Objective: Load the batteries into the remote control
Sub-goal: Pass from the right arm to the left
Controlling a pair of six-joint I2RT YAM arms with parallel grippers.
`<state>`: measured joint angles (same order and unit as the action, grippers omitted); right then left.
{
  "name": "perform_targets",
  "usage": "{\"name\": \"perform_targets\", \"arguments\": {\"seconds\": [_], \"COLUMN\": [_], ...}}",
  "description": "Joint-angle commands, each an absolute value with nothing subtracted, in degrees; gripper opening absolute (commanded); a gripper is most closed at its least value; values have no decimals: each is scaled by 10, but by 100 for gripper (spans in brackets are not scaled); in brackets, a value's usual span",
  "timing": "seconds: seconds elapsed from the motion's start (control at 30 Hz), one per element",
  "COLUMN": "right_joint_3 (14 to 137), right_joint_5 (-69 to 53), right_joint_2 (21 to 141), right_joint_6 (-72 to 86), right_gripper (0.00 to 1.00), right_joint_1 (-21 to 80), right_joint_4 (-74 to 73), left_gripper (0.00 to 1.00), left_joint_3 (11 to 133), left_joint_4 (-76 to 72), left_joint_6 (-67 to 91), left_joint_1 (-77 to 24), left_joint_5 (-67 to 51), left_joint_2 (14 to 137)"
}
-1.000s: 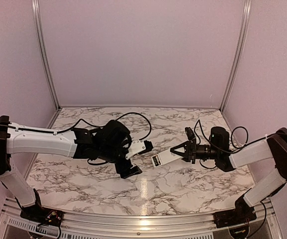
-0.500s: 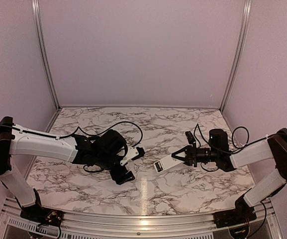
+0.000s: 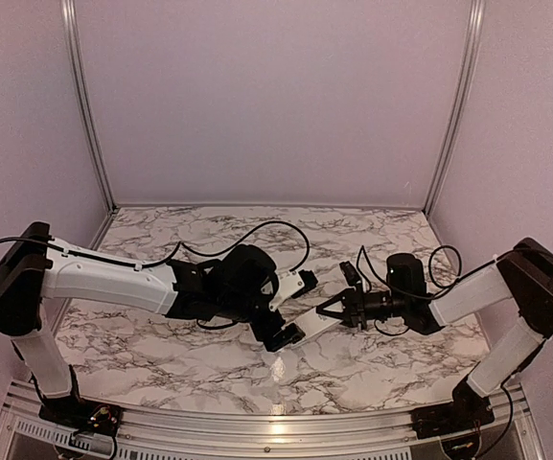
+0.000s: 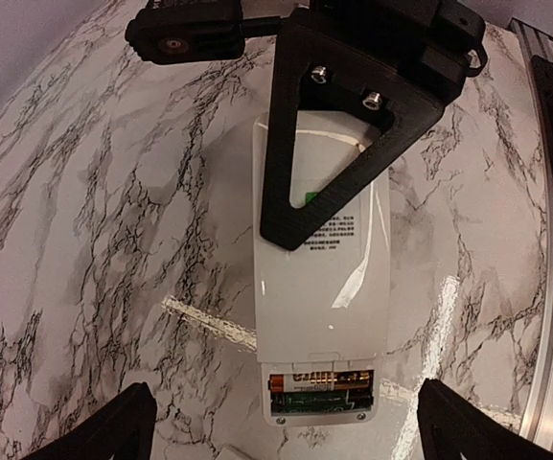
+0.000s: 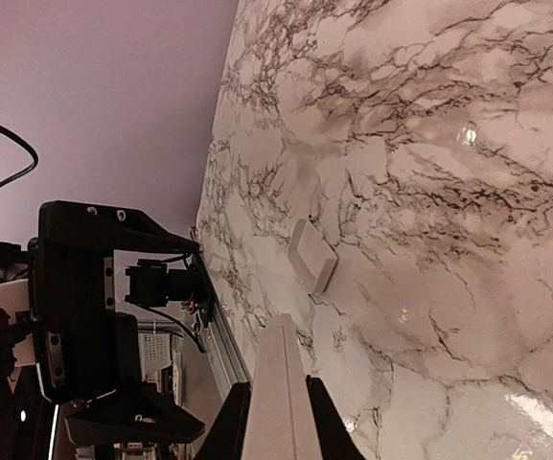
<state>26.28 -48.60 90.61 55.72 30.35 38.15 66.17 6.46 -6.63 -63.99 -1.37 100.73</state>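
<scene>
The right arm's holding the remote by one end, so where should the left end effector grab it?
Grip the remote control across its two long edges at mid-body, coming down onto its upturned back. Those straight parallel edges suit the open left end effector. The right end effector clamps one end, and the other end exposes a battery, so probably stay between them.

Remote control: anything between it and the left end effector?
Nothing visible does. The left end effector hangs open, fingers either side of the remote control at its compartment end; the right end effector grips the far end.
</scene>
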Motion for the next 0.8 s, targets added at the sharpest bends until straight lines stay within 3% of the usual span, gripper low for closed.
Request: {"name": "perform_targets", "arguments": {"seconds": [0.0,0.2,0.6,0.67,0.77], "right_joint_3": [293,299,301,303,309], "right_joint_5": [-486,-490,-502,-503,-500], "right_joint_2": [912,915,911,908,903], "right_joint_6": [572,575,577,573,557], "right_gripper": [0,0,2,11,32], "right_joint_1": [319,328,328,328,318], "right_joint_4": [428,431,433,423,390], "left_gripper": [99,92,52,47,43], "left_joint_3": [705,756,780,780,777], "left_joint_4": [49,67,93,100,113], "left_joint_6": [-74,-81,-94,-94,-86], "left_joint_1": [-651,-652,-652,-652,-651], "left_joint_5": [-24,-44,-51,-51,-51], "left_joint_2": [1052,1099,1127,1128,1129]}}
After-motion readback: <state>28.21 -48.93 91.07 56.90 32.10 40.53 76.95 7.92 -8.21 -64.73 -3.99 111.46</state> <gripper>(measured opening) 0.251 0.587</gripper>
